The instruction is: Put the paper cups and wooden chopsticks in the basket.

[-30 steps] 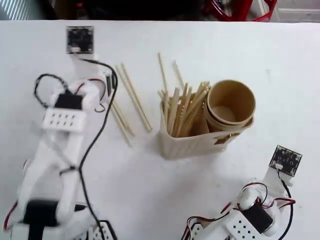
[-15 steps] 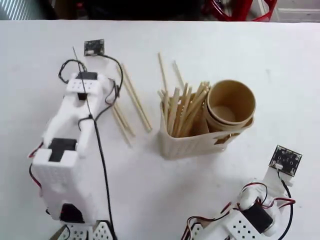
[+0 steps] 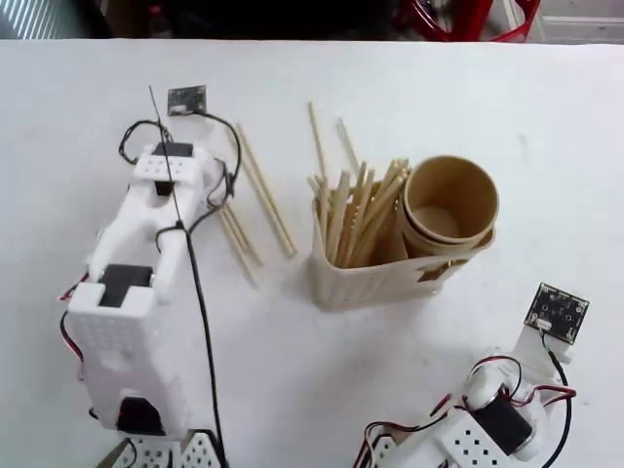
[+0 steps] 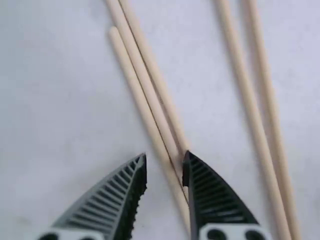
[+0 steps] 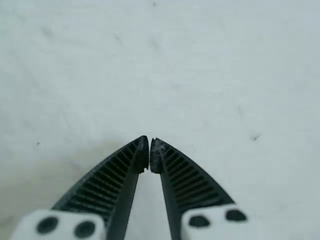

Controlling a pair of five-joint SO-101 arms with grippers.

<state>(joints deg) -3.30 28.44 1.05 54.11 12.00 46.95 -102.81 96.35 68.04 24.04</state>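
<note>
Overhead, a black cable point(image 3: 200, 312) trails along the left arm point(image 3: 127, 322), whose white shell hides part of the loose wooden chopsticks point(image 3: 265, 195) lying between the table's left edge and the basket point(image 3: 375, 283). Beyond the far edge of the white table point(image 3: 546, 117) sits a red tubular frame point(image 3: 444, 32).

The basket is cream plastic with slotted walls and stands near the table's middle. A bundle of pale chopsticks point(image 3: 346, 210) leans upright in one side, and nested tan paper cups point(image 3: 453, 200) fill the other. The loose sticks are slim, round and pale.

The left gripper point(image 4: 164, 167), its ribbed black fingers slightly parted, hovers at a trio of sticks point(image 4: 145, 95) that runs into the gap and beneath one fingertip. A further pair point(image 4: 255, 100) lies just beside. Near the table's front right corner, the right gripper point(image 5: 150, 145) is closed on nothing, over bare tabletop.
</note>
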